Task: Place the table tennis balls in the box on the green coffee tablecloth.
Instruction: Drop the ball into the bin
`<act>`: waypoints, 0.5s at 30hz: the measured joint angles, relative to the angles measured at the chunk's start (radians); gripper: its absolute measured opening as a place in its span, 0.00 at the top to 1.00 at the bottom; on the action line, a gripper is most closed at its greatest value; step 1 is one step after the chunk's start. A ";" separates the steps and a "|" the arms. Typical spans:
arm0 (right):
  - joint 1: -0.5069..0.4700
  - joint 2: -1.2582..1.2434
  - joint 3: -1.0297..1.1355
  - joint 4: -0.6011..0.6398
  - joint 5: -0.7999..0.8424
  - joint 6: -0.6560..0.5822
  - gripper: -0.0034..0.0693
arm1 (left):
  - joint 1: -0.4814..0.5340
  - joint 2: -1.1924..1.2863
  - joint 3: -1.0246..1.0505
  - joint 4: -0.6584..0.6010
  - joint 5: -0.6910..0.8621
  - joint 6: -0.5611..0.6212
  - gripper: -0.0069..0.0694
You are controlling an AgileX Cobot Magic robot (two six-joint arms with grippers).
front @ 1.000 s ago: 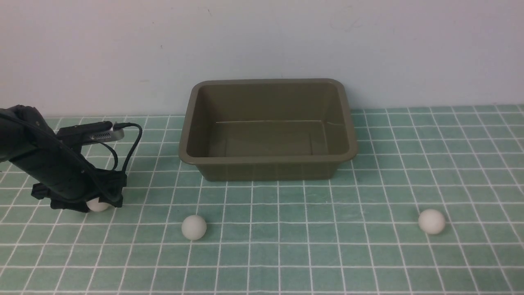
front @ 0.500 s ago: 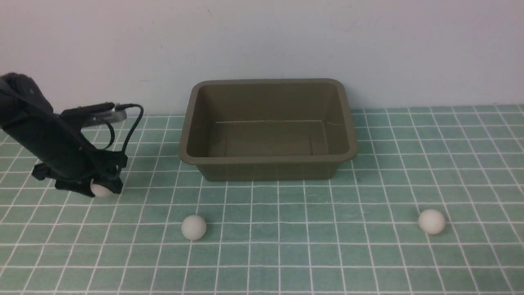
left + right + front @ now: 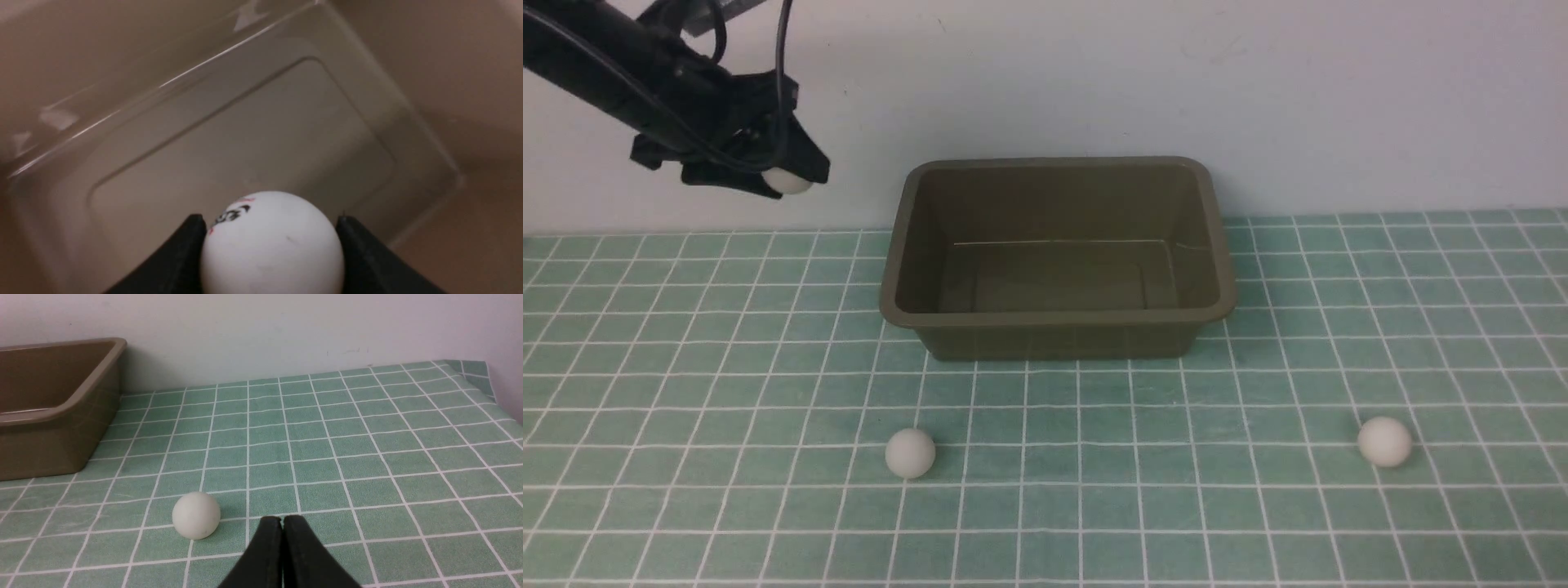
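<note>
- Well, nearest you, your right end effector (image 3: 282, 523) hovers well above the green coffee tablecloth (image 3: 1094, 510). Its black fingers are pressed together on nothing, and it is out of the front view.
- Near its tips lies the right-hand ball (image 3: 1383, 442), loose on the cloth and well apart from the box. That one is not yet dealt with.
- Across to the left, in the same near band, the left-hand ball (image 3: 910, 453) also rests on the cloth, in front of the box's left corner and clear of it. That makes a second one left to do.
- Further back stands the box (image 3: 1054, 336), upright on the cloth, close to the wall. Between the front and left wrist views you can see almost all of its floor, and no ball shows in it, so nothing seems delivered yet.
- Farthest and highest, your left end effector (image 3: 784, 178) is pinching the third ball (image 3: 271, 249) between its two black fingers, lifted well clear of the cloth. In the front view it hangs to the left of the box's left rim, not over the opening, though its wrist camera looks down into the tub.
- My reckoning is that one ball is picked up and in transit and none is dropped in. You have yet to bring it over the opening and let go, then fetch the other two.
</note>
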 joint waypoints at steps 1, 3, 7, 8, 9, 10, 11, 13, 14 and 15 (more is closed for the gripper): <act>0.000 0.000 0.000 0.000 0.000 0.000 0.96 | -0.012 0.021 0.000 0.011 -0.023 0.000 0.45; 0.000 0.000 0.000 0.000 0.000 0.000 0.96 | -0.028 0.047 0.000 0.017 -0.060 0.000 0.43; 0.000 0.000 0.000 0.000 0.000 0.000 0.96 | -0.039 0.088 0.000 0.024 -0.116 -0.011 0.37; 0.000 0.000 0.000 0.000 0.000 0.000 0.96 | -0.039 0.090 0.000 0.026 -0.118 -0.011 0.36; 0.000 0.000 0.000 0.000 0.000 0.000 0.96 | -0.039 0.091 0.000 0.028 -0.120 -0.011 0.36; 0.000 0.000 0.000 0.000 0.000 0.000 0.96 | -0.039 0.091 -0.001 0.029 -0.121 -0.011 0.35; 0.000 0.000 0.000 0.000 0.000 0.000 0.96 | -0.039 0.091 -0.010 0.033 -0.113 -0.012 0.35; 0.000 0.000 0.000 0.000 0.000 0.000 0.96 | -0.039 0.091 -0.041 0.039 -0.068 -0.013 0.35; 0.000 0.000 0.000 0.000 0.000 0.000 0.96 | -0.039 0.091 -0.070 0.047 -0.022 -0.015 0.35; 0.000 0.000 0.000 0.000 0.000 0.000 0.96 | -0.039 0.090 -0.097 0.062 0.023 -0.018 0.35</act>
